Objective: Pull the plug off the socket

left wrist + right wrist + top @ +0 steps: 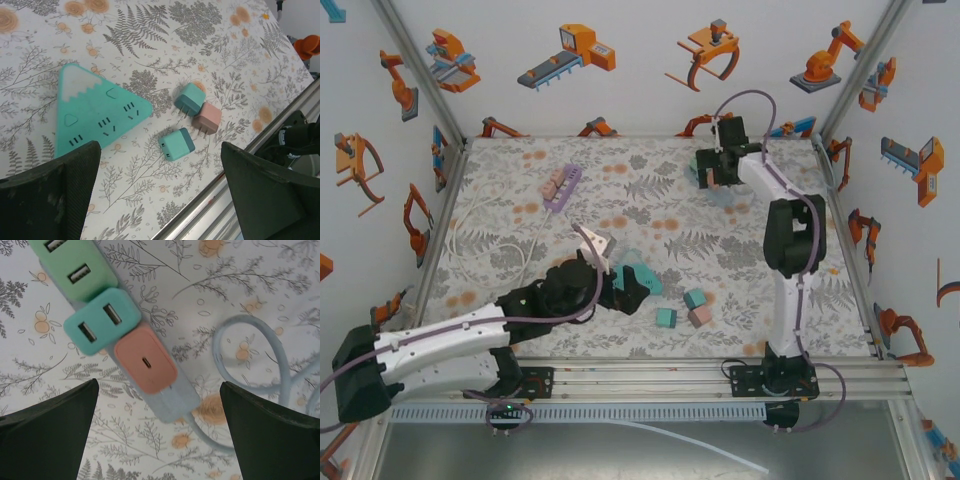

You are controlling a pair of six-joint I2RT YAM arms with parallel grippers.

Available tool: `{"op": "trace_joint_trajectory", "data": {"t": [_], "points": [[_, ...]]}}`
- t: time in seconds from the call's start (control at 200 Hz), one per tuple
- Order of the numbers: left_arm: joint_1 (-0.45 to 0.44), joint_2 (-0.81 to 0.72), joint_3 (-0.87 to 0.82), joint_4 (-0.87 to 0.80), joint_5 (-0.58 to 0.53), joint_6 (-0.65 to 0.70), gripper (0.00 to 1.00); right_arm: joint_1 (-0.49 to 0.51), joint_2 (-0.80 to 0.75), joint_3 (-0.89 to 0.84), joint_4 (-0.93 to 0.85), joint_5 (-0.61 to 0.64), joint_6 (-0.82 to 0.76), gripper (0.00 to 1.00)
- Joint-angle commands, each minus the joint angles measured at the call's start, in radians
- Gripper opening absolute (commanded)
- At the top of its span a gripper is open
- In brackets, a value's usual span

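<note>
Left end effector [160, 192] and right end effector [159, 432] apart; 3 loose plugs [176, 144] done, 3 seated plugs [102, 322] await pulling.

The left arm [450, 335] stretches low and forward, its left gripper [628, 287] pointing more sideways than down with jaws spread wide, while the right arm [790, 235] stands bent at the elbow and reaches far out, right gripper [713, 172] facing down, fingers [47, 435] wide apart.

right end effector [713, 172] hangs above what seems a socket [725, 193].
</note>
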Motion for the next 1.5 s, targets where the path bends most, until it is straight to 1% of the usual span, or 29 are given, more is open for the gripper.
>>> {"op": "trace_joint_trajectory", "data": {"t": [0.0,0.055,0.135,0.23,0.31,0.381,0.456,0.646,0.841,0.966,1.086,1.337,1.497], "points": [[0.032,-0.058,-0.029,-0.072,0.042,-0.027,0.97,-0.005,0.074,0.108,-0.106,-0.032,-0.051,0.96],[0.044,-0.08,-0.041,-0.083,0.043,-0.031,0.97,-0.009,0.113,0.152,-0.136,-0.044,-0.054,0.94],[0.058,-0.101,-0.055,-0.088,0.049,-0.037,0.97,-0.01,0.161,0.206,-0.188,-0.075,-0.06,0.87],[0.074,-0.112,-0.059,-0.098,0.057,-0.043,0.97,-0.01,0.202,0.254,-0.242,-0.112,-0.074,0.82],[0.084,-0.111,-0.057,-0.1,0.063,-0.042,0.97,-0.009,0.224,0.283,-0.281,-0.137,-0.09,0.71],[0.092,-0.103,-0.053,-0.099,0.07,-0.041,0.97,-0.008,0.222,0.281,-0.286,-0.153,-0.097,0.61],[0.102,-0.091,-0.045,-0.098,0.077,-0.041,0.97,-0.008,0.209,0.268,-0.282,-0.172,-0.103,0.53],[0.106,-0.073,-0.031,-0.099,0.091,-0.041,0.97,-0.003,0.126,0.155,-0.202,-0.249,-0.132,0.42],[0.108,-0.086,-0.043,-0.107,0.087,-0.071,0.97,0.034,0.019,0.005,-0.141,-0.327,-0.213,0.38],[0.108,-0.104,-0.056,-0.122,0.077,-0.087,0.97,0.077,-0.052,-0.107,-0.106,-0.341,-0.297,0.36],[0.107,-0.127,-0.063,-0.129,0.077,-0.088,0.97,0.128,-0.113,-0.197,-0.115,-0.359,-0.43,0.36],[0.107,-0.12,-0.056,-0.133,0.084,-0.08,0.97,0.178,-0.183,-0.284,-0.161,-0.426,-0.562,0.35],[0.108,-0.111,-0.054,-0.126,0.089,-0.081,0.97,0.221,-0.232,-0.359,-0.185,-0.43,-0.726,0.35]]}}
